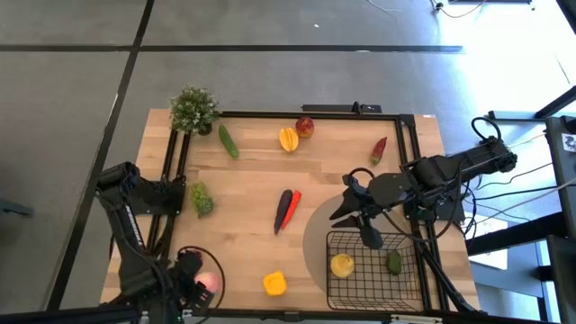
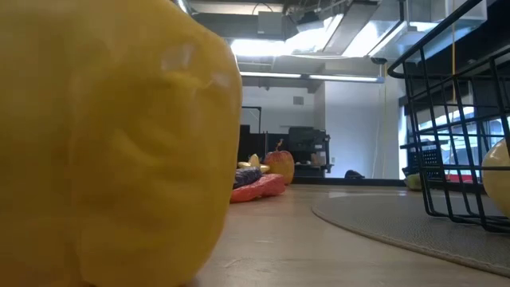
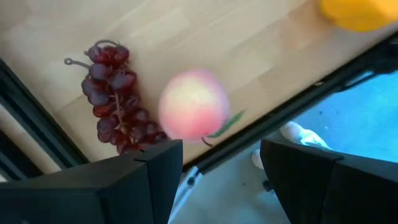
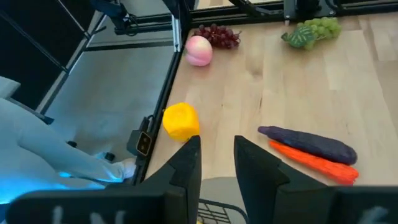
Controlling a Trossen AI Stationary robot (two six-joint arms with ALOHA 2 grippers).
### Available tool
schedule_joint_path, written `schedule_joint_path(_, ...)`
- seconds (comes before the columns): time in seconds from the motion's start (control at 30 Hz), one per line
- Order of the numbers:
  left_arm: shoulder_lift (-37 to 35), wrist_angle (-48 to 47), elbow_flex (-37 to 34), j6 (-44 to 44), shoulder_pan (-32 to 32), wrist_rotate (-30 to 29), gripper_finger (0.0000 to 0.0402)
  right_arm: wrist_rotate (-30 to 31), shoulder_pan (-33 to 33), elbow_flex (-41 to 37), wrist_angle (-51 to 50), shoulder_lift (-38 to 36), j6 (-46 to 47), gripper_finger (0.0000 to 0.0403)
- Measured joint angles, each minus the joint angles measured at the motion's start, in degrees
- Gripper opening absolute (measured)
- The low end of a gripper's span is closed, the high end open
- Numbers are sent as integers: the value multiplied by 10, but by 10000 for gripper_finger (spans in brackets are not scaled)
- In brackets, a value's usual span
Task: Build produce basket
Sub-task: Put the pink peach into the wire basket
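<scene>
With its fingers spread and empty above the pink peach (image 3: 191, 113) at the table's near-left corner, the left gripper (image 3: 214, 180) should drop squarely over that round, rosy fruit beside the purple grapes (image 3: 112, 96), while the narrowly parted, empty right gripper (image 1: 367, 236) hovers over the basket (image 1: 337, 290), near right.

No text, label, brand, number or sign can be read in any of the views; nothing legible shows on the bench, the produce, the basket, or in the room behind.
</scene>
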Motion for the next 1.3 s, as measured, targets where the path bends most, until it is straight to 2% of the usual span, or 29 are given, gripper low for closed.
schedule_joint_path(0.17,0,53,-40,-1,0,1,204,3,-9,0,-2,0,-52,90)
schedule_joint_path(0.37,0,59,-43,-37,0,1,204,3,-10,0,-2,0,-160,90)
schedule_joint_path(0.57,0,62,-43,-72,0,1,204,2,-10,0,-2,0,-161,90)
schedule_joint_path(1.3,0,135,-43,-71,10,1,204,2,-10,0,-1,0,-161,90)
